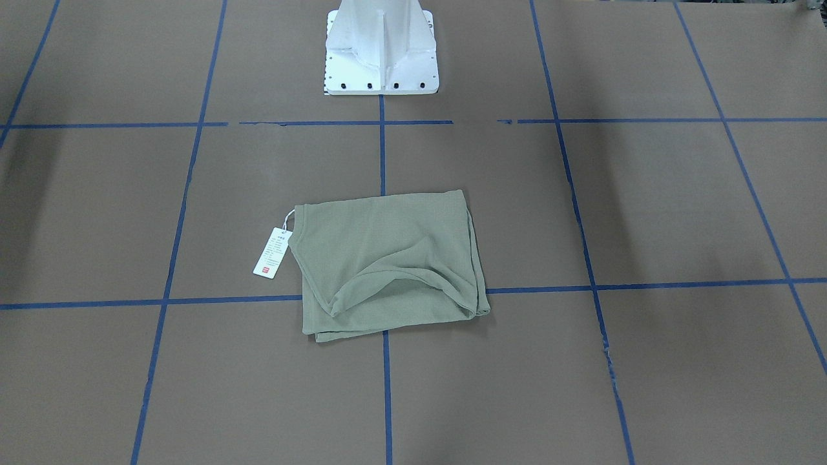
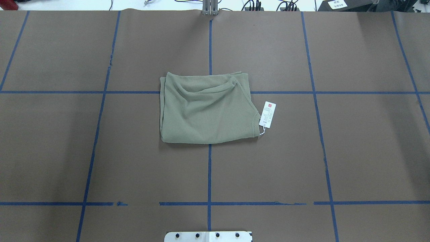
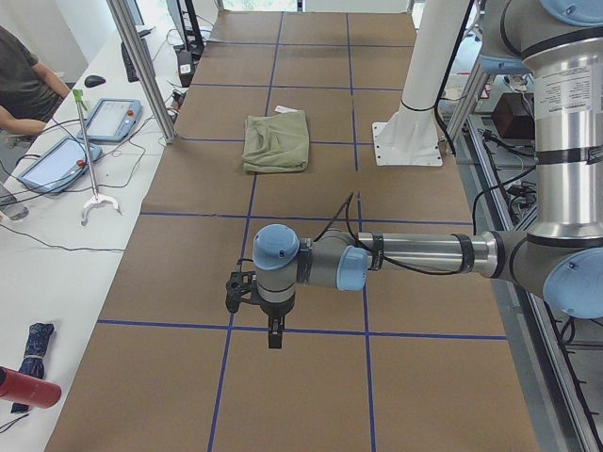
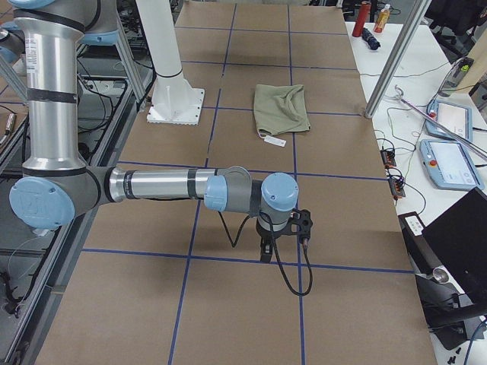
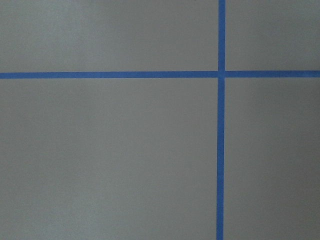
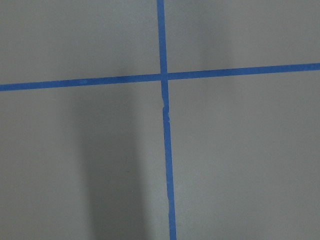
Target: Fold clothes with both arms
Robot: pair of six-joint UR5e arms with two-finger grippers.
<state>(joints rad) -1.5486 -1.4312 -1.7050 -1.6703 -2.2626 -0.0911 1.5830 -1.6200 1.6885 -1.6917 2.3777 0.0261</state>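
Observation:
The clothes (image 2: pixel 205 107) are one sage-green shirt lying folded into a rough rectangle at the table's middle, also seen in the front view (image 1: pixel 387 258) and both side views (image 3: pixel 276 141) (image 4: pixel 281 109). Its white hang tag (image 2: pixel 267 114) (image 1: pixel 273 252) lies on the paper beside it. The left gripper (image 3: pixel 273 331) hangs well above the table's left end, far from the shirt. Over the opposite end hangs the right gripper (image 4: pixel 265 249), just as far away. Both show only in side views, so I cannot tell their state. Each wrist view holds only brown paper and blue tape.
The white base pedestal (image 1: pixel 381 51) (image 3: pixel 415 104) stands behind the shirt. Blue tape lines (image 2: pixel 209 174) grid the brown table. A side bench carries teach pendants (image 3: pixel 113 118) (image 4: pixel 449 163) and cables, with a person's arm (image 3: pixel 19 94) beside it.

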